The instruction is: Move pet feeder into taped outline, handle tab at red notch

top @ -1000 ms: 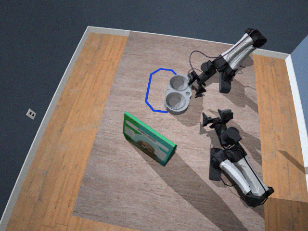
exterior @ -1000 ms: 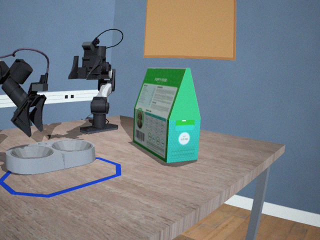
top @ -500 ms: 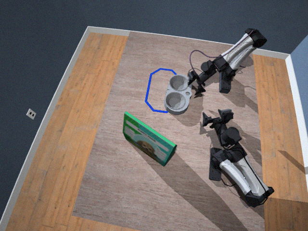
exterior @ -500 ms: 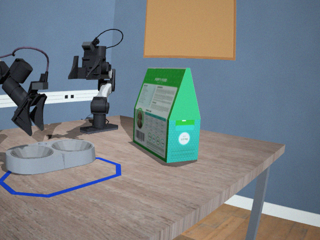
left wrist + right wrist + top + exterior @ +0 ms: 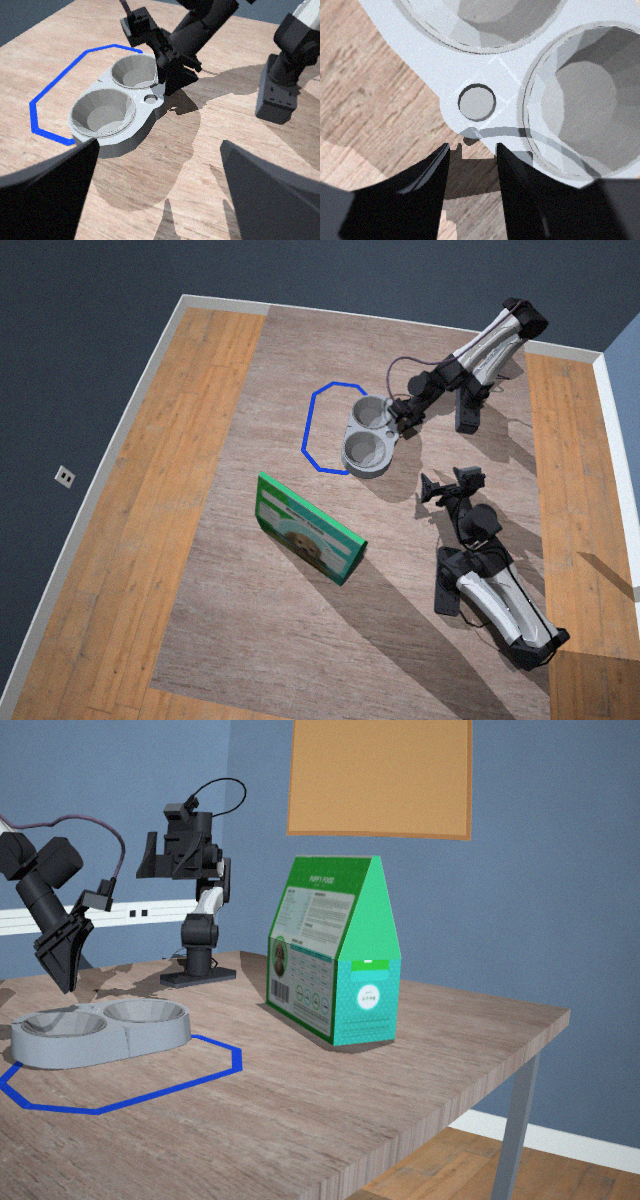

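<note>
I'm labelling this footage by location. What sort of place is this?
Probably a robot test room: two arms share a wood-look table with a pet feeder.

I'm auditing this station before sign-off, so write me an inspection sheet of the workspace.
Surface: wood-grain table; spills, nothing seen.
Job's things: feeder straddles blue outline; bowls look seated; red notch, nothing seen.
Clutter: puppy food bag, upright, outside outline.
Left gripper: wide open, empty.
Right gripper: partly open beside handle tab, apparently empty.
Cables: purple cable loops above right arm; black cable on left.
Surroundings: tan wall board; outlet.
</note>
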Available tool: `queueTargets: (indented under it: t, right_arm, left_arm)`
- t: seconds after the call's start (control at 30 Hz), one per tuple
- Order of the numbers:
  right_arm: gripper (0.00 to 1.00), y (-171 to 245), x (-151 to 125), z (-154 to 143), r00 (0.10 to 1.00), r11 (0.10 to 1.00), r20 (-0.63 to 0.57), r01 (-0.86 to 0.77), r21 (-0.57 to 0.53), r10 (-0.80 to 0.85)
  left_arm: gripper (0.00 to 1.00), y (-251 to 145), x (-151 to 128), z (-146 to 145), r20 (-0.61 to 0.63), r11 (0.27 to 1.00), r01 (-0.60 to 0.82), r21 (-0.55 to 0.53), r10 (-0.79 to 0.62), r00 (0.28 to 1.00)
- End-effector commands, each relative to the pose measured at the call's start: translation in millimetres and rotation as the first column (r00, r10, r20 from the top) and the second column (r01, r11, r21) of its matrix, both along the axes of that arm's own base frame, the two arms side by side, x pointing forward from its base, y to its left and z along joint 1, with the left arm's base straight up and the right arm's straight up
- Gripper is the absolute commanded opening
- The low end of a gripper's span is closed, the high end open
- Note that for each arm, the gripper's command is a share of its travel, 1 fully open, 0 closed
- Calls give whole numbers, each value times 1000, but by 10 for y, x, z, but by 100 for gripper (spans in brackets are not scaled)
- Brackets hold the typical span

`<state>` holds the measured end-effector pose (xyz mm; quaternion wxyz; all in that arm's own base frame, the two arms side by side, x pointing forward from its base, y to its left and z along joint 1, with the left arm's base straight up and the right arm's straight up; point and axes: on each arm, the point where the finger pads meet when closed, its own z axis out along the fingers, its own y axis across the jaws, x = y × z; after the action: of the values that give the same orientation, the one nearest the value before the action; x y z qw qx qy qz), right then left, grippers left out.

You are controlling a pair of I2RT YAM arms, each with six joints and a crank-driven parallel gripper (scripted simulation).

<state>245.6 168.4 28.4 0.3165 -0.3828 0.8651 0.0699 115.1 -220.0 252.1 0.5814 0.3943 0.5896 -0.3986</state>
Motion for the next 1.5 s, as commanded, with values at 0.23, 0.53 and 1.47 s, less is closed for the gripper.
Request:
queueTargets:
  t: [0.23,0.53,1.47]
  right_arm:
    - [39,73,-13,45,901,853,-250,-420,-311,353]
    - [39,189,50,60,769,683,-419,-630,-370,482]
    - [39,169,16,-420,723,639,-503,-675,-369,473]
  left_arm:
    - [100,-3,12,84,23,1000,1,-19,-1,1000]
    - [100,-3,12,84,23,1000,1,-19,-1,1000]
    - [100,-3,12,84,23,1000,1,-19,-1,1000]
